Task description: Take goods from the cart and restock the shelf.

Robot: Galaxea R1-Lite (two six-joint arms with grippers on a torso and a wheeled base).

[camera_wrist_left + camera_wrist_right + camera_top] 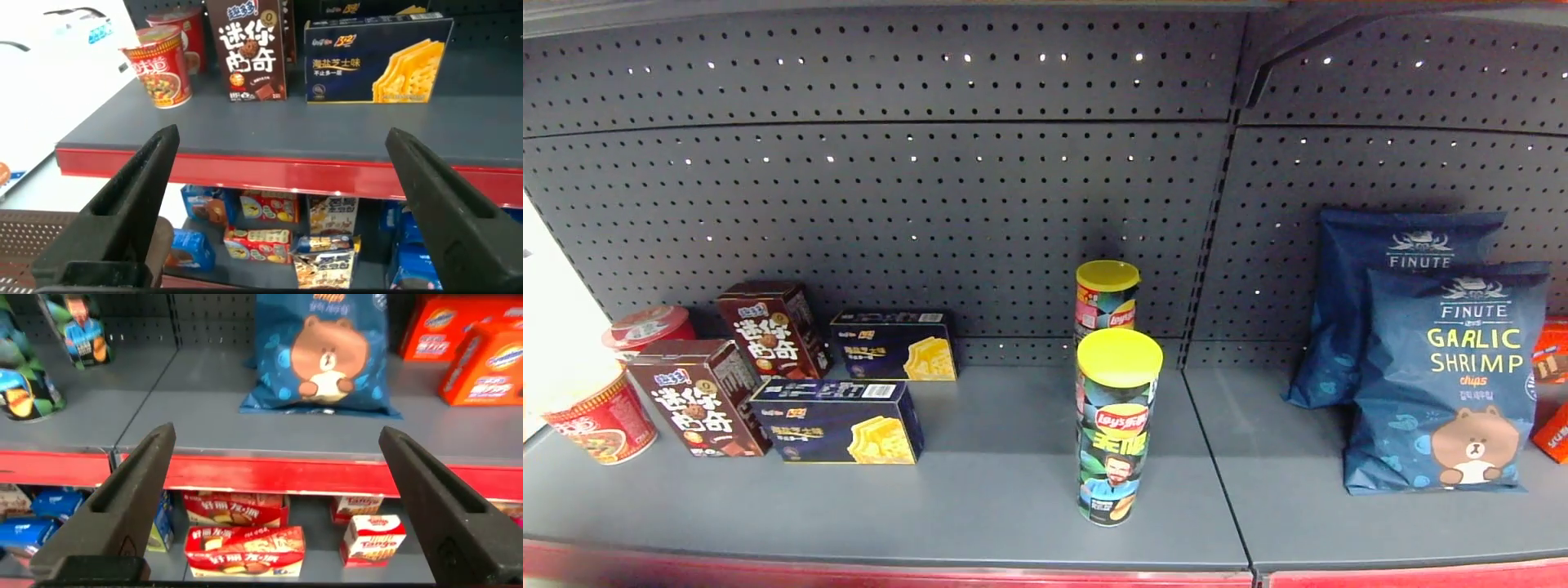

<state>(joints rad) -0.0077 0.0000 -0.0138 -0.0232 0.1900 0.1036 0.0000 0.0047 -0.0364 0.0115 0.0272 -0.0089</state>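
Shelf (270,131) ahead of spread, empty fingers (122,214)

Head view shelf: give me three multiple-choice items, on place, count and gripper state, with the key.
1. The front tall yellow-lidded chip can stands: A) right of the blue plastic chip bags; B) between the dark-blue cardboard cracker boxes and those bags; C) behind the bags.
2. Those bags number: A) one; B) three; C) two.
3. The left gripper is: A) open, empty; B) shut on a box; C) shut on a can.
Key: 1B, boxes to its left, bags to its right; 2C, one leans behind the other; 3A, fingers spread, nothing between.
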